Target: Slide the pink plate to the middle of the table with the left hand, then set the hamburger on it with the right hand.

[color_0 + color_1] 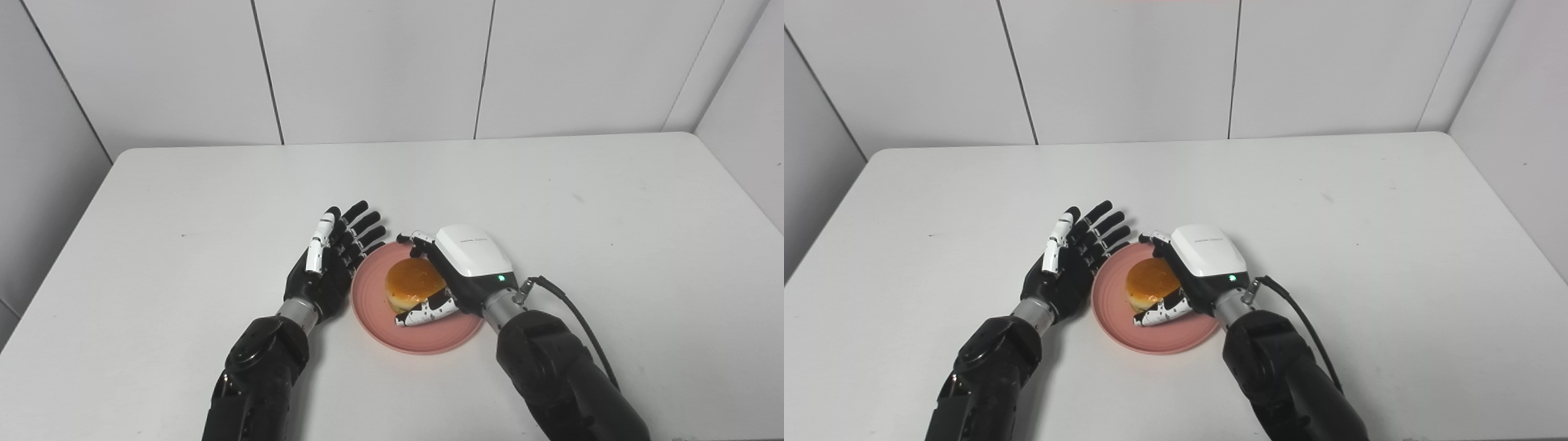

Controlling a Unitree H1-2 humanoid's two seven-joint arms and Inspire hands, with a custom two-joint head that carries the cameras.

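Hamburger (pixel 414 281) on pink plate (pixel 375 312), right hand (pixel 456 275) cupping it; writing unreadable.

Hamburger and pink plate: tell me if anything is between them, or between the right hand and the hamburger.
Nothing visible is. The hamburger sits on the pink plate, and the right hand is wrapped around it, fingers on its far side and thumb on the near side. The left hand is open beside the plate's left rim.

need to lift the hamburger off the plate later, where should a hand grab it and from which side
Grip the hamburger around its round sides, below the domed top, coming from above and the right as the right hand wraps it now. It sits upright on the pink plate, and the open left hand stands at the left rim.
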